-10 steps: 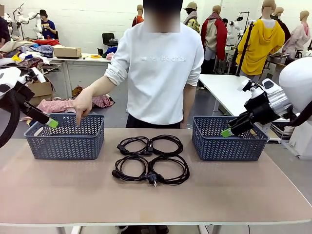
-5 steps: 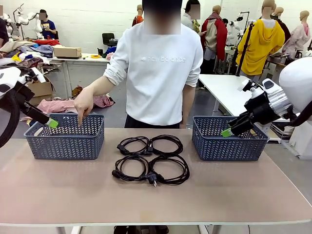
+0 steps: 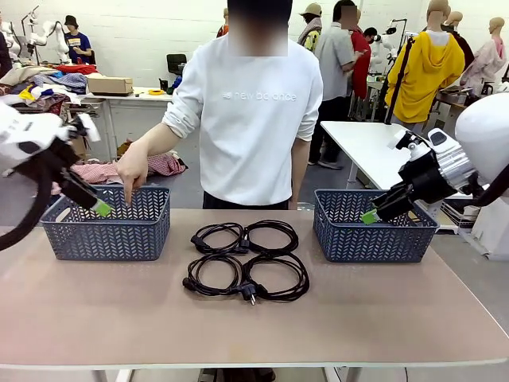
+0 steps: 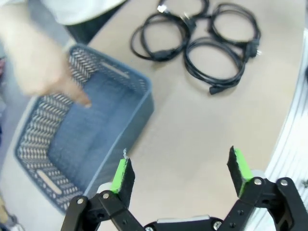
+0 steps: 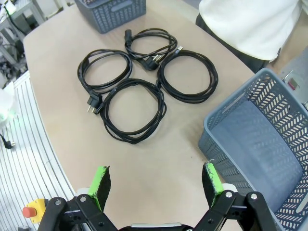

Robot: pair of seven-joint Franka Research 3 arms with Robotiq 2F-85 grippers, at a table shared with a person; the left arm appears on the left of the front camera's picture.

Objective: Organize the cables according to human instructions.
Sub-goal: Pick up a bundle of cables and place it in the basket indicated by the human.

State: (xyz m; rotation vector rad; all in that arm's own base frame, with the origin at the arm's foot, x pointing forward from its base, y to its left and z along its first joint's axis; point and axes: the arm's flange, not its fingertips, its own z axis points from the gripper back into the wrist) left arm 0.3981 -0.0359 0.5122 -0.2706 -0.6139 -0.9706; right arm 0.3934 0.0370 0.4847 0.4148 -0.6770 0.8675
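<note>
Four black coiled cables lie in a two-by-two cluster at the table's middle, also visible in the left wrist view and the right wrist view. My left gripper hangs open over bare table in front of the left blue basket, nothing between its fingers. The person's hand points a finger down into that basket. My right gripper hovers open at the right blue basket, its green pads wide apart above bare table.
Both baskets look empty inside; the right one stands close beside my right gripper. The person stands at the far edge behind the cables. Bare tabletop stretches in front of the cables to the near edge.
My left arm has swung slightly right. The person's finger stays in that basket. My right arm has not moved.
</note>
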